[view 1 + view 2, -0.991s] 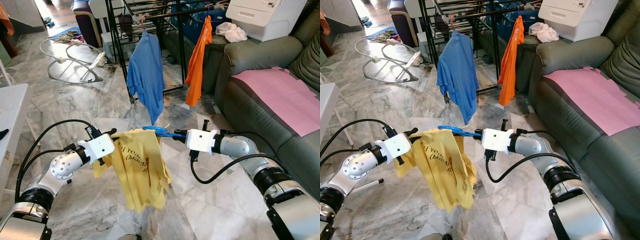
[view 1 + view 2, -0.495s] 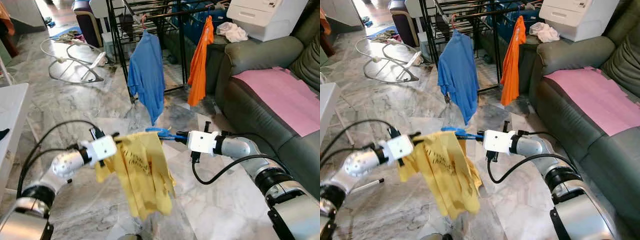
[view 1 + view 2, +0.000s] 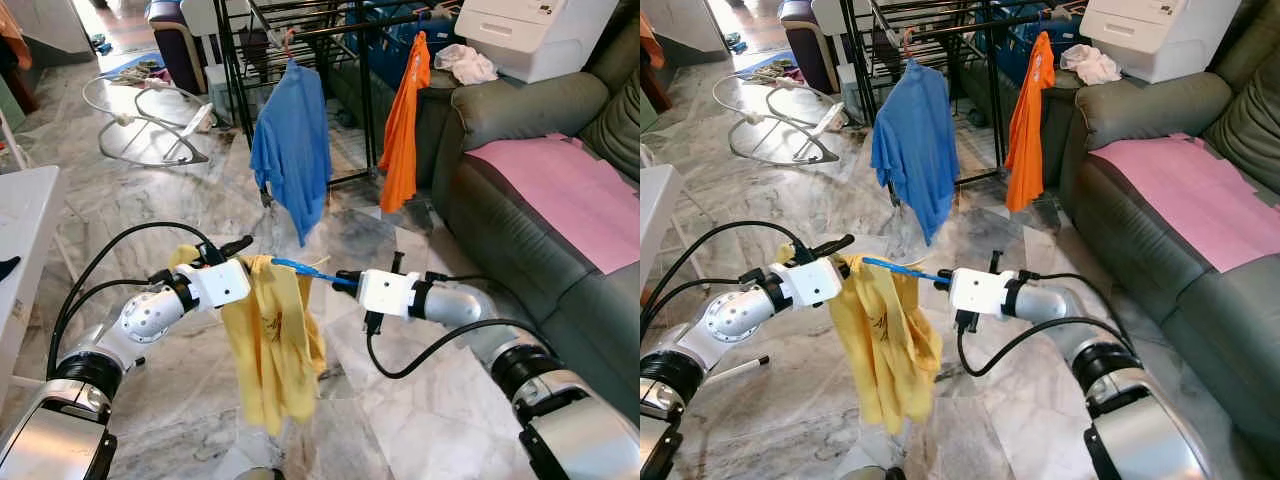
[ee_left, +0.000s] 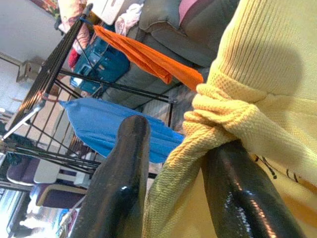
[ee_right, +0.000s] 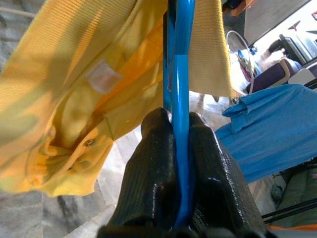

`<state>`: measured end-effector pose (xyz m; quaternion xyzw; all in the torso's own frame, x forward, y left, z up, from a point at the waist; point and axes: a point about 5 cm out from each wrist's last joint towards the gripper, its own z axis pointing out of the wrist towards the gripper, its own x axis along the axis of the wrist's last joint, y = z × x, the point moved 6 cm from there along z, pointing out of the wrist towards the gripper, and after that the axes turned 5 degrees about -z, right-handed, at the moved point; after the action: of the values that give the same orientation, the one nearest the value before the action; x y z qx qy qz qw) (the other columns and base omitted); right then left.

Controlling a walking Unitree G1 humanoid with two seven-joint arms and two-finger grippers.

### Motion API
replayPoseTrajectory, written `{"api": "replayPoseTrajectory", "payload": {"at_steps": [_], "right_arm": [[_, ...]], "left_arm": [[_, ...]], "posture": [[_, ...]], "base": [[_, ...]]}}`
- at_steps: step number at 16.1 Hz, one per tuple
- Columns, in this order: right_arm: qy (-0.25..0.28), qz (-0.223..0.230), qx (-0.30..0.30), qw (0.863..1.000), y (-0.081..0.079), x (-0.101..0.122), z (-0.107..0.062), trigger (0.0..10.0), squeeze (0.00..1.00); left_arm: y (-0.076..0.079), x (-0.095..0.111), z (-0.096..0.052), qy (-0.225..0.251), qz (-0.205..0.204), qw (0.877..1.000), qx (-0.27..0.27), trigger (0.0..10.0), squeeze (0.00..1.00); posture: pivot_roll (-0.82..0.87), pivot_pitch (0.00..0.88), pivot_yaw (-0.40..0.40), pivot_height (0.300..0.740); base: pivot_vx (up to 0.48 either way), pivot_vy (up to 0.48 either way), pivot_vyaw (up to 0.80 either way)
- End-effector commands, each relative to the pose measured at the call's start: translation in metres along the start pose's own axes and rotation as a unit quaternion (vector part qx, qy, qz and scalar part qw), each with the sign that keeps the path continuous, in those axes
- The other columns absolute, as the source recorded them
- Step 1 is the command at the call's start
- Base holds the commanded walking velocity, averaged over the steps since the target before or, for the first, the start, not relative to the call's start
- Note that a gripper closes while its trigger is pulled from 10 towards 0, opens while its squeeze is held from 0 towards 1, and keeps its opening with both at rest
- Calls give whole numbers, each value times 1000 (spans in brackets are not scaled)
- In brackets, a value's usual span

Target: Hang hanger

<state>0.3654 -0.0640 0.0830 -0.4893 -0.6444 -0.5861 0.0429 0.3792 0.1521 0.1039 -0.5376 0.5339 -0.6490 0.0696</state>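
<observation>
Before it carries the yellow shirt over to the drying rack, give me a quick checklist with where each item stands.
1. Right tool clamped on the blue hanger: ok, both fingers pinch the blue bar.
2. Left tool holding the yellow shirt: no, knit fabric is only draped over one of its open fingers.
3. Shirt seated on the hanger: cannot tell; it hangs in a bunch and the hanger mostly sticks out beside it.
4. Free rail on the drying rack: cannot tell; a blue shirt and an orange garment already hang there.
5. Hanger hook facing the rail: cannot tell, the hook is hidden.
</observation>
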Motion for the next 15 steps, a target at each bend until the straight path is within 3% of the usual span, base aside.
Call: {"api": "replayPoseTrajectory", "payload": {"at_steps": [1,5,8,10,11,15], "right_arm": [[19,2,-14,1000,3,11,6,10000,0],[24,34,-37,998,-2,12,9,10000,0],[20,50,-54,997,-4,11,11,10000,0],[10,72,-84,994,0,9,13,10000,0],[4,78,-100,992,2,8,14,10000,0],[-10,117,-156,981,16,3,13,10000,0]], "left_arm": [[-9,14,4,28,38,999,1,10000,1000],[-24,5,-2,7,57,998,37,10000,1000],[-37,1,-6,0,18,996,88,10000,1000],[-23,-5,-12,-4,-1,997,78,10000,1000],[-9,-9,-17,-3,-9,999,50,10000,1000],[3,-17,-30,-10,-32,999,35,10000,1000]], "posture": [[-38,26,55,740],[-34,25,52,740],[-34,25,52,740],[-34,25,52,740],[-35,28,46,740],[-27,32,45,740]], "base": [[0,0,0],[0,0,0],[0,0,0],[0,0,0],[0,0,0],[0,0,0]]}}
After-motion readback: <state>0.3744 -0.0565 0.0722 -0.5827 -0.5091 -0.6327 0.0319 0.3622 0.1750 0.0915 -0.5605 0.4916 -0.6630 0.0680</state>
